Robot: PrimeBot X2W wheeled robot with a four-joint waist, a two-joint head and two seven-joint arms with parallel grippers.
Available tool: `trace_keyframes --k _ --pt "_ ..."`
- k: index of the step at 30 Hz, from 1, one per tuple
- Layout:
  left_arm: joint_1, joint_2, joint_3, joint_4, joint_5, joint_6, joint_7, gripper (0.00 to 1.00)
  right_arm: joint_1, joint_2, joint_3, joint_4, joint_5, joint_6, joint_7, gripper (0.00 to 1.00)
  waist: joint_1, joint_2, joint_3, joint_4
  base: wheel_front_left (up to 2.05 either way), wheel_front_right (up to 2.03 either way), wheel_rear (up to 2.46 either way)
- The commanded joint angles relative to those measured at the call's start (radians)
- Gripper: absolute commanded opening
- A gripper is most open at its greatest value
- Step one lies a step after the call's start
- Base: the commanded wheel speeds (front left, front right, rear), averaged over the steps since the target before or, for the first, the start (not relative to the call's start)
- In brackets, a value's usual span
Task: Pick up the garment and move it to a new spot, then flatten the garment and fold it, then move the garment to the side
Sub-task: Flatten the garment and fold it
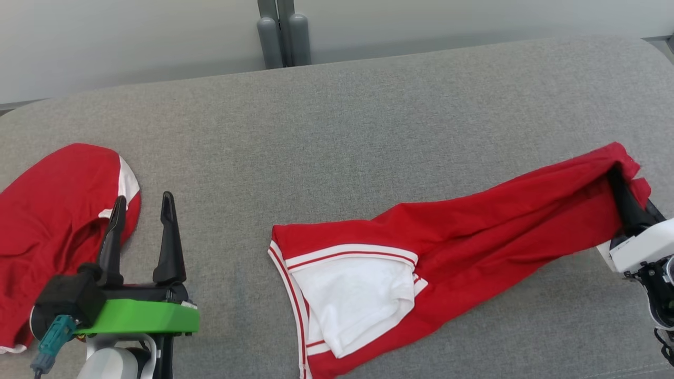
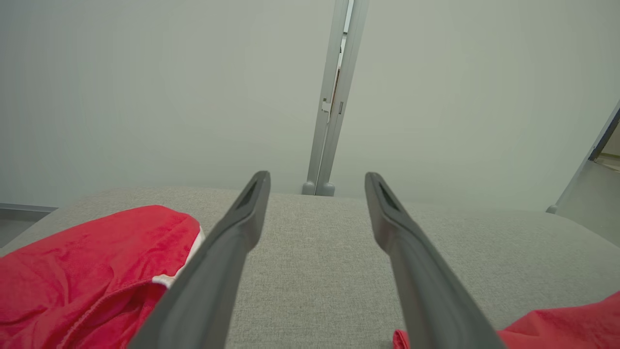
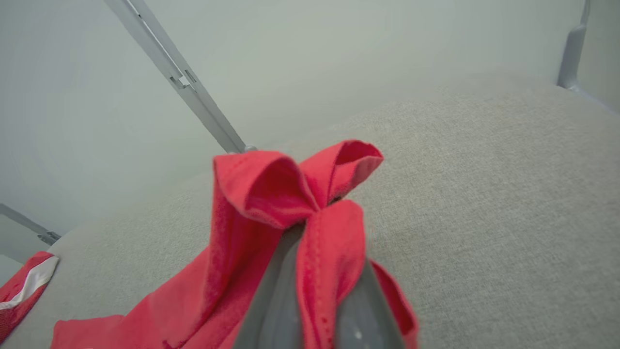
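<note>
Red heap (image 1: 52, 221) lies at the far left of the grey cushion (image 1: 337, 116), just beside my left gripper (image 1: 144, 197), whose fingers stand wide apart with nothing between them. Right of that, the garment (image 1: 447, 247), red with white trim, stretches over the cushion from its white-lined end in the middle to my right gripper (image 1: 617, 179), clamped tight on its bunched far-right edge.
</note>
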Motion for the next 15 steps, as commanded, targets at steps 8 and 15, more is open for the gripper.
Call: trace_keyframes --k 8,15 --pt "0.029 0.002 -0.002 0.004 -0.015 0.005 -0.002 1.00 0.037 0.056 0.018 -0.241 -0.164 0.001 0.102 0.00 0.0000 0.0000 -0.039 0.026 0.00 0.00 0.00" --pt "0.031 -0.002 -0.005 0.010 -0.020 0.006 -0.002 1.00 0.052 0.182 0.082 -0.366 -0.248 0.001 0.216 0.00 0.0000 0.0000 -0.047 0.073 0.00 0.00 0.00"
